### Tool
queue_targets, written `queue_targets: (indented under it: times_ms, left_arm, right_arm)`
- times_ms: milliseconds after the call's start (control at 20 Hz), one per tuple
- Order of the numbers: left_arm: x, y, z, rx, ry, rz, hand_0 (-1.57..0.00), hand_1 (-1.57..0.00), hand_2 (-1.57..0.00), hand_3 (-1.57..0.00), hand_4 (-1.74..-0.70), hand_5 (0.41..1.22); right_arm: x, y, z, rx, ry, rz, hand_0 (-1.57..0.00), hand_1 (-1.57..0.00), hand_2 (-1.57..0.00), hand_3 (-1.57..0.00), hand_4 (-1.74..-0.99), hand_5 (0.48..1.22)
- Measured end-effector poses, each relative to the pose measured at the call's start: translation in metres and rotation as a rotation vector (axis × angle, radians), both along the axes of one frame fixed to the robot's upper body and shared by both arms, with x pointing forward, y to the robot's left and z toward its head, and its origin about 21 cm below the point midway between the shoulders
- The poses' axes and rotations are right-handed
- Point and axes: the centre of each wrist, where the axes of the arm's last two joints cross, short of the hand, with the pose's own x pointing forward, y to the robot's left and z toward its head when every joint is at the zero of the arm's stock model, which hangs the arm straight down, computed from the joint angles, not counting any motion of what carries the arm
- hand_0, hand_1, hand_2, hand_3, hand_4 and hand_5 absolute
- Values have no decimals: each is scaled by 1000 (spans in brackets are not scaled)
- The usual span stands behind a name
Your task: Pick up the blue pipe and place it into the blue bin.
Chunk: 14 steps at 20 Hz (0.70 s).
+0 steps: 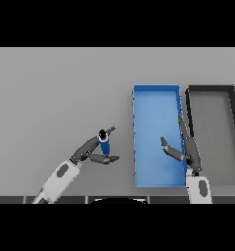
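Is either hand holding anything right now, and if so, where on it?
The left hand is open around the blue pipe, fingers and thumb not yet closed on it. The right hand holds nothing, open over the blue bin.

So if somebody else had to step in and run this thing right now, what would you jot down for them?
Left hand: fingers and thumb open on either side of the blue pipe, which stands roughly upright, left of the blue bin.
Right hand: open, holding nothing, over the blue bin's right side.
A black bin sits right of the blue one.
Done: left hand has reached the pipe.
Left: grasp the pipe, carry it right, over the blue bin, and release it inside. Whether the pipe is off the table cannot be told.
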Motion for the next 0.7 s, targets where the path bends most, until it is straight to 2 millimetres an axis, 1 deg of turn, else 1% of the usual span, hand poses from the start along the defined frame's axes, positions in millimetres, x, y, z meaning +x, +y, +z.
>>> queue_targets:
  times_ms: [50, 100, 150, 200, 250, 300, 350, 450, 550, 600, 650, 700]
  left_arm:
    - [3, -4, 1, -17, -2, -1, 1, 0, -54, -40, -1140, 502]
    - [3, -4, 0, -49, 6, -3, 1, -41, -151, -121, -1186, 550]
    - [3, -5, -3, -78, 21, 6, -10, -156, -308, -276, -1243, 613]
    - [1, -8, -6, -108, 34, 11, -125, -319, -485, -535, -1281, 735]
    - [2, -11, -5, -144, 38, 15, -359, -547, -689, -742, -1369, 832]
    - [1, -15, -7, -156, 48, 17, -602, -752, -865, -908, -1439, 910]
    - [0, -17, -5, -162, 38, 26, -796, -915, -1006, -1030, -1497, 972]
    - [-1, -21, -4, -165, 49, 8, -1075, -1151, -1210, -1194, -1580, 1062]
    - [-3, -26, -6, -172, 14, 2, -1253, -1302, -1340, -1330, -1530, 1119]
    - [-3, -30, -3, -164, 5, 2, -1317, -1356, -1386, -1378, -1513, 1139]
    - [-6, -29, -4, -160, -12, 4, -1368, -1399, -1423, -1417, -1501, 1156]
    - [-6, -31, -3, -177, -29, 4, -1408, -1434, -1453, -1448, -1492, 1169]
  right_arm:
    - [3, 0, 2, 6, 7, -5, 1, 1, 1, 1, -1210, 653]
    - [2, -1, 1, 8, -1, -5, 1, 1, 1, 1, -1213, 655]
    - [1, -2, -1, 5, 2, -1, 1, 1, 1, 1, -1217, 655]
    - [3, -1, -1, 12, 7, -1, 1, 1, 1, 1, -1220, 656]
    - [3, 1, 0, 17, -2, 6, 1, 1, 1, 1, -1220, 656]
    - [3, 2, -2, 19, 9, -3, 1, 1, 1, 1, -1219, 657]
    - [5, 0, -4, 12, 15, -10, 1, 1, 1, 1, -1224, 658]
    - [7, 0, -2, 21, 9, 5, 1, 1, 1, 1, -1233, 660]
    - [7, 1, 3, 29, 1, -1, 1, 1, 1, 1, -1224, 651]
    - [8, 3, 1, 29, 16, 2, 1, 1, 1, 1, -1222, 646]
    - [7, 3, 0, 36, 21, 8, 1, 1, 1, 1, -1221, 638]
    - [7, 2, 1, 40, 20, 4, 1, 1, 1, 1, -1220, 635]
